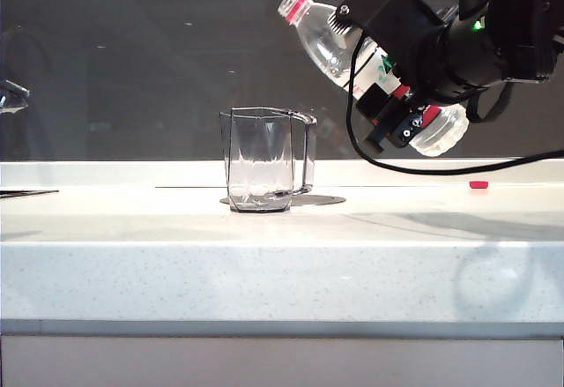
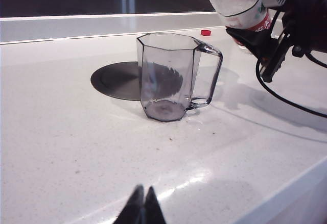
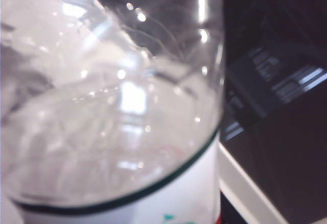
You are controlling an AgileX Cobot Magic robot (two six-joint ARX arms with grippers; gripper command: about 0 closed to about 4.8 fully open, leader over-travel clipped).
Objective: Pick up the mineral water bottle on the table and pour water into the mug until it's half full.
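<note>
The right tool (image 1: 388, 96) is clamped on the tall clear plastic mineral water bottle (image 1: 330, 39), tilted above the clear faceted mug (image 1: 262, 160) mid-tabletop (image 1: 282, 264). Centre the neck over the rim, then tip slowly. The left tool (image 2: 142, 208), fingers together, idles near the front edge.

The right arm (image 1: 493, 17) is matte black, built of thick rounded segments, with a small green light glowing on its side. At its end sits a boxy black block (image 1: 383, 8) with silver screw heads at the corners. The right gripper (image 1: 401, 109) is black too, with small screws along its fingers. A thin black cable (image 1: 423, 168) loops down from it and trails off sideways. The left gripper (image 2: 142, 208) shows only as two dark pointed fingertips pressed together.
</note>
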